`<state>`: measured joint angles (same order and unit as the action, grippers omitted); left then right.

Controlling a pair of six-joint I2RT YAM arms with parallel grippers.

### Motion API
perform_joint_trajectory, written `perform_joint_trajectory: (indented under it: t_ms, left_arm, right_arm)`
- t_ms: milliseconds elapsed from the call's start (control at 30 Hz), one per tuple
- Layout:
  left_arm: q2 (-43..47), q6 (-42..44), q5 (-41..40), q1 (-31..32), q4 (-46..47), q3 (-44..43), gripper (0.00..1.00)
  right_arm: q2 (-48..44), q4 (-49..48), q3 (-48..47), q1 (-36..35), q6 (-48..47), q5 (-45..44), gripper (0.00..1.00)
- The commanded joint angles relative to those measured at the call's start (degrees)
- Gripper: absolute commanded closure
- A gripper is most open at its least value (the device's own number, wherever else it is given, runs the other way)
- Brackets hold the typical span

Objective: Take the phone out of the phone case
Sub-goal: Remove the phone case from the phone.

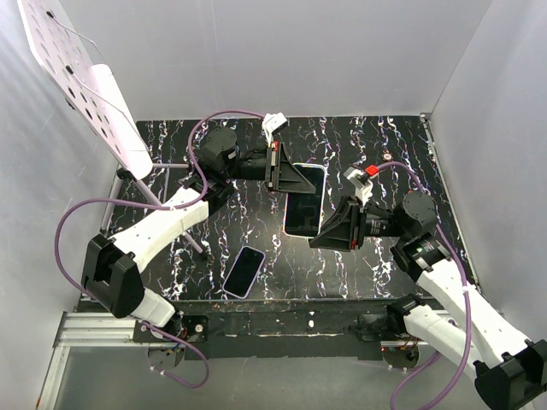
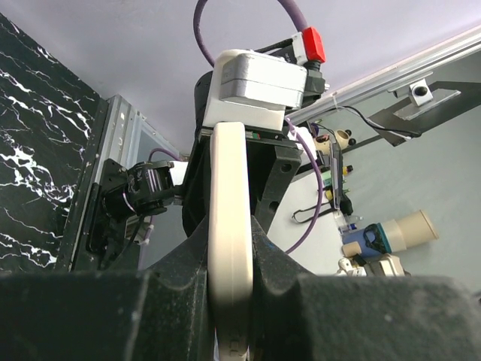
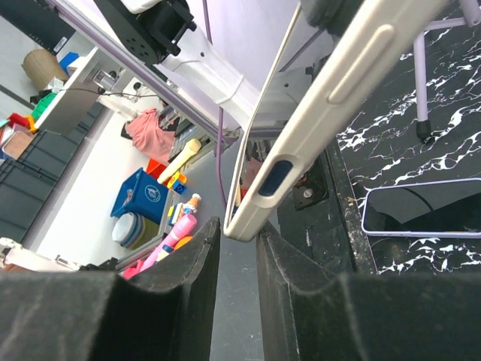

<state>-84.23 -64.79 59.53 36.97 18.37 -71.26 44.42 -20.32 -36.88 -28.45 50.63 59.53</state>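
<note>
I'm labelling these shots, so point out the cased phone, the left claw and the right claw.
cased phone [image 1: 305,201], top view, middle of its dark screen.
left claw [image 2: 230,259], left wrist view, midway between its fingertips.
right claw [image 3: 239,235], right wrist view, midway between its fingertips.

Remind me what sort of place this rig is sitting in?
Most likely a robotics lab test cell. White panel walls box in a black marbled table, aluminium framing sits at its near edge, and the right wrist view shows a blue bin and scattered toys outside.
</note>
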Motion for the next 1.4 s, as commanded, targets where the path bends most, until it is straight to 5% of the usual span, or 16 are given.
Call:
perform_joint_trajectory:
  t_ms: [0,633,867,900,1200,1367]
  left_arm:
    - [0.82,-2.17,1.03,-0.23,3.69,-0.02,1.00]
    - [0.90,-2.26,4.19,-0.32,4.74,-0.02,1.00]
    - [1.52,-4.10,7.09,-0.32,6.93,-0.01,1.00]
    - [1.43,-6.37,7.62,-0.23,8.86,0.25,1.00]
    - [-3.31,-37.48,11.49,0.12,43.13,1.21,1.00]
    - [-2.61,-37.25,10.52,1.79,41.76,2.71,1.00]
  right_arm:
    - [0.31,-2.18,-2.49,-1.96,-2.03,-1.08,0.68]
    - [1.45,-0.96,-3.90,-3.19,-4.14,-1.78,0.68]
    - [3.56,6.33,-6.88,-3.63,-10.89,-2.22,0.89]
    - [4.00,6.78,-6.97,-3.81,-11.95,-2.14,0.98]
    - [3.12,22.31,-10.03,-7.84,-33.91,-14.59,0.99]
    - [4.53,22.95,-16.28,-11.45,-37.35,-25.32,0.99]
